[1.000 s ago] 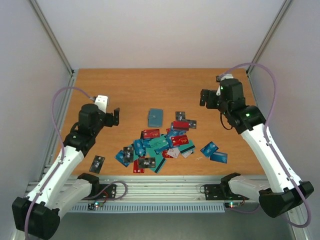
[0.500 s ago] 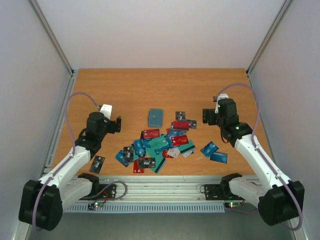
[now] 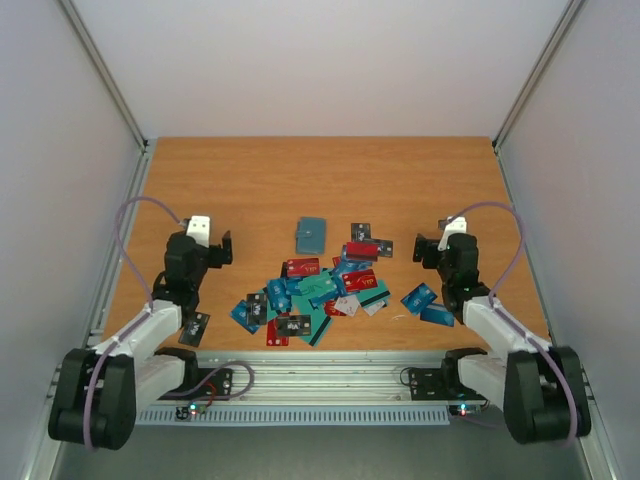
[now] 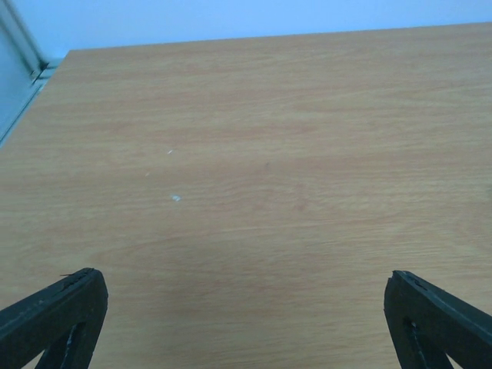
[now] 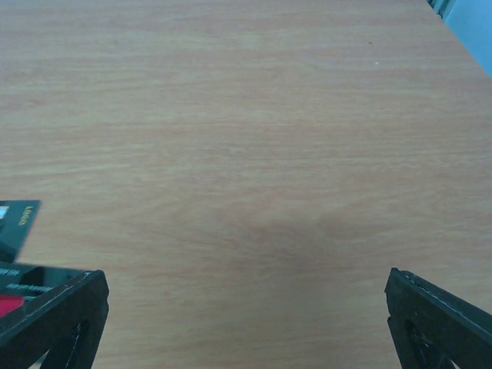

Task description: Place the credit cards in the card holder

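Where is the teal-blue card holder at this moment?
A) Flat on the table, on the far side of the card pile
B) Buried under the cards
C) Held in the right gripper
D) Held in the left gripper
A: the card holder lies flat on the table beyond the credit cards, while the left gripper and right gripper are open and empty.

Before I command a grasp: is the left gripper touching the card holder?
Apart. The top external view shows bare table between the left gripper and the card holder; the left wrist view shows only wood ahead.
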Controlling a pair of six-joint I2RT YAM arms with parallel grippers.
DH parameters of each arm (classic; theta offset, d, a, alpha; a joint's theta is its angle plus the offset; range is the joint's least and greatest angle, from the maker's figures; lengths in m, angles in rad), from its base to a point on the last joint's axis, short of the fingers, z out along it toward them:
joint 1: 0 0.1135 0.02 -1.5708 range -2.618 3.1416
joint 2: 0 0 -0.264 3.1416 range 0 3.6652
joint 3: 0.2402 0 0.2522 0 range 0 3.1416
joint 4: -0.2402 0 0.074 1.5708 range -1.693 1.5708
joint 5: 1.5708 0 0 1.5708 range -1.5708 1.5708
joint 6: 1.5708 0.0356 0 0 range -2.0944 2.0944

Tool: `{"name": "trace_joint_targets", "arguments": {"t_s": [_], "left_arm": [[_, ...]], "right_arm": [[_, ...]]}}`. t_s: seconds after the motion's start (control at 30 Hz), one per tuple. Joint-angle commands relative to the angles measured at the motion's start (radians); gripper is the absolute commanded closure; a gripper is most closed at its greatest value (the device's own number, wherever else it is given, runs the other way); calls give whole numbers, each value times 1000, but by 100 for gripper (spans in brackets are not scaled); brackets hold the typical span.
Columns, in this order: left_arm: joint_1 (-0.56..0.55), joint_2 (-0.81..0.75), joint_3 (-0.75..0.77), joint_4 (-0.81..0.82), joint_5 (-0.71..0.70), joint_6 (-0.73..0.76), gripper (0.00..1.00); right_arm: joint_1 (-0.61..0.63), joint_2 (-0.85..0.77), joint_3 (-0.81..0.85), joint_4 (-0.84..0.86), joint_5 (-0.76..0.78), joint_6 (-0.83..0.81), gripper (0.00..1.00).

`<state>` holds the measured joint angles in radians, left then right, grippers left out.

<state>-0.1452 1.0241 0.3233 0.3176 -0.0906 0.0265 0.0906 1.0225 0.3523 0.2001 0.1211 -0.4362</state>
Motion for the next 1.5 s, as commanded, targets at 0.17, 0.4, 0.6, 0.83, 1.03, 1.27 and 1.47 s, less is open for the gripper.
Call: {"name": "trace_joint_targets", "arguments": {"t_s": [0.17,0.4,0.6,0.83,1.03,1.27,1.47], "left_arm": [[133,237,-48,495,135,-53,1],[216,560,-8,800,228,-64,1],[225,539,51,635,271,-57,1],[208,540,63,622,243,-42,1],[208,540,63,620,241,-40,1],[206,540,62,620,241,-39,1],[206,540,63,619,242,-40,1]], "right_arm": [[-47,368,-35,636,-48,-58,2],[-116,563,-6,769,-156,-36,1],[-158,568,76,617,-242,-17,1],[-158,566,70,628,-239,-19,1],[-158,567,71,627,-239,-20,2],[-157,572,81,614,-236,-20,2],[-155,567,72,625,-232,-20,2]]}}
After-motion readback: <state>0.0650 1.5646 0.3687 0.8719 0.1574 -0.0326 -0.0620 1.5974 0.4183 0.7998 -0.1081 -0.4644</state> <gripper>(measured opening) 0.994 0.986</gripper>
